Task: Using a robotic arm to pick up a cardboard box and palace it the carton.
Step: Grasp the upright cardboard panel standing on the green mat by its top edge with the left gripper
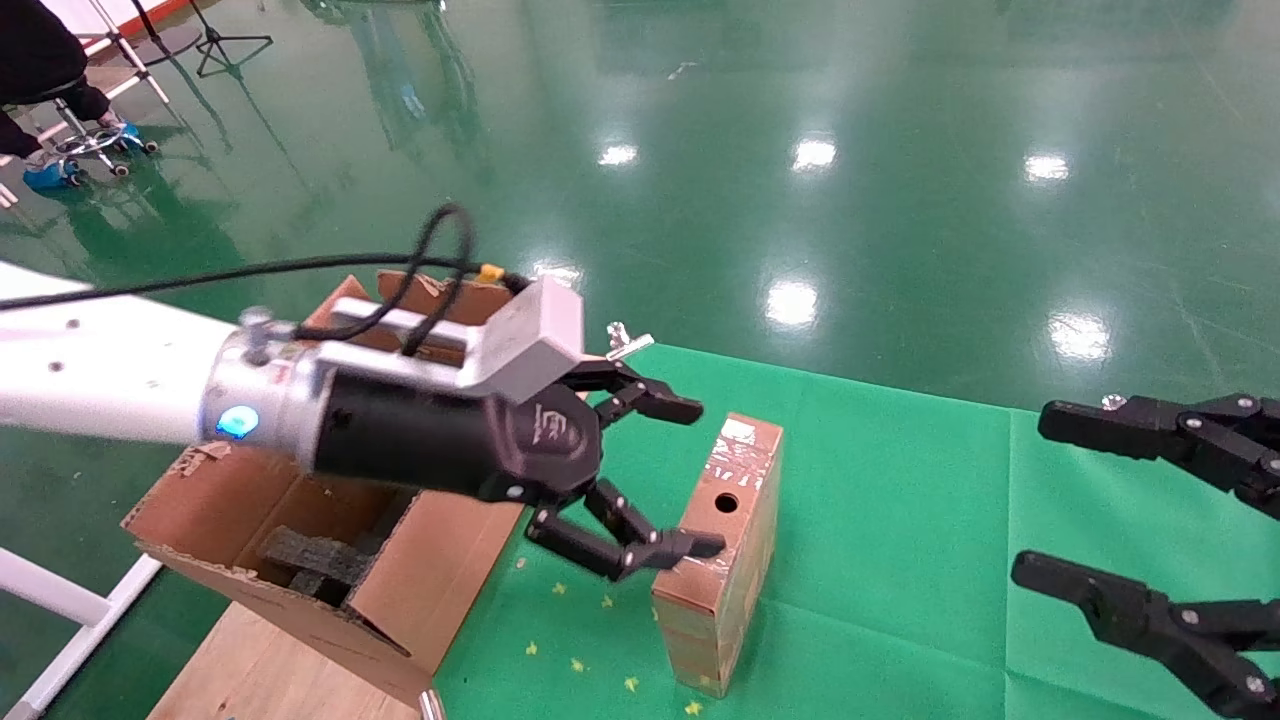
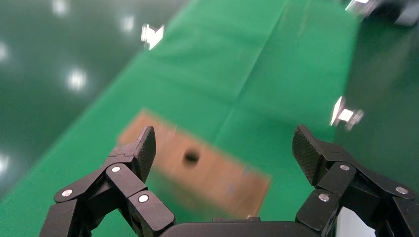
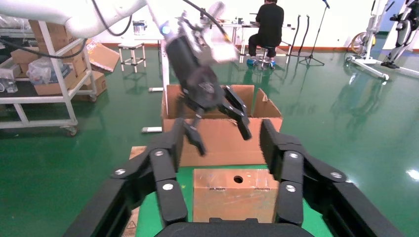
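On the green surface [image 1: 900,560] the cardboard box [image 1: 722,555] stands on a long side, its taped face with the round hole turned toward the left hand [image 1: 690,478]; no writing on it can be read, and the mark on the hand's black body is too small to make out. That hand reaches in over the carton [image 1: 300,540] with fingers spread wide, the lower fingertip in the air above the box. By the surface's right edge the right hand [image 1: 1035,495] hangs with fingers apart, well clear of the box.

green cloth [image 1: 900,520] on table | glossy green floor [image 1: 800,150] | seated person [image 3: 269,22] | white cart [image 3: 44,84]
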Robot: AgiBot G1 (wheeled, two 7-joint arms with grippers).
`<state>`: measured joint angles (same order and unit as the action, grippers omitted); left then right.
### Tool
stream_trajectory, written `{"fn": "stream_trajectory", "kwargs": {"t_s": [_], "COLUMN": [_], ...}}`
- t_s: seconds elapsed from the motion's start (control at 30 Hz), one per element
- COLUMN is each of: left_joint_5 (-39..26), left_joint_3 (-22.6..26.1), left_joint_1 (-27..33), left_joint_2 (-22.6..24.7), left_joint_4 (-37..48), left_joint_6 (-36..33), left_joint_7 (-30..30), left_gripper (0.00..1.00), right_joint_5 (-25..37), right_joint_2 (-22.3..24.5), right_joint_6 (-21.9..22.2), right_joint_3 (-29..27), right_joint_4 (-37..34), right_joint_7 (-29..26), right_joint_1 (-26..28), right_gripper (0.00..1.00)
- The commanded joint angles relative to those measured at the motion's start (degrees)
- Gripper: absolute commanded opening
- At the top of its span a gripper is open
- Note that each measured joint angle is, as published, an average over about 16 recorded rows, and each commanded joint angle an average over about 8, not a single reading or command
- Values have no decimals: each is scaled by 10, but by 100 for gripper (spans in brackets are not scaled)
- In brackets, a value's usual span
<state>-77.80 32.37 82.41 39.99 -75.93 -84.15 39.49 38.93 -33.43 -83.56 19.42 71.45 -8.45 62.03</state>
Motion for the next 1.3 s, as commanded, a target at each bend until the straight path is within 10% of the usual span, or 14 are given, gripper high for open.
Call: {"fn": "stream_trajectory", "kwargs": {"t_s": [0.03,0.63,1.3], "left_joint_5": [-62,-208,-216], "left_joint_3": [27,164,289], "left_joint_1": [27,212,226], "left_joint_2": [12,183,262], "left_joint_4": [-5,97,137], "left_joint_6": [5,-65,-54], "left_joint_7": [60,402,485], "left_gripper": [100,100,100], "right_joint_5": [0,0,0], "right_joint_2": [0,0,0], "right_joint_6": [0,0,0], "right_joint_3": [0,0,0], "right_joint_4": [0,0,0], "right_joint_7": [0,0,0], "right_joint_1": [0,0,0], "right_gripper": [0,0,0]}}
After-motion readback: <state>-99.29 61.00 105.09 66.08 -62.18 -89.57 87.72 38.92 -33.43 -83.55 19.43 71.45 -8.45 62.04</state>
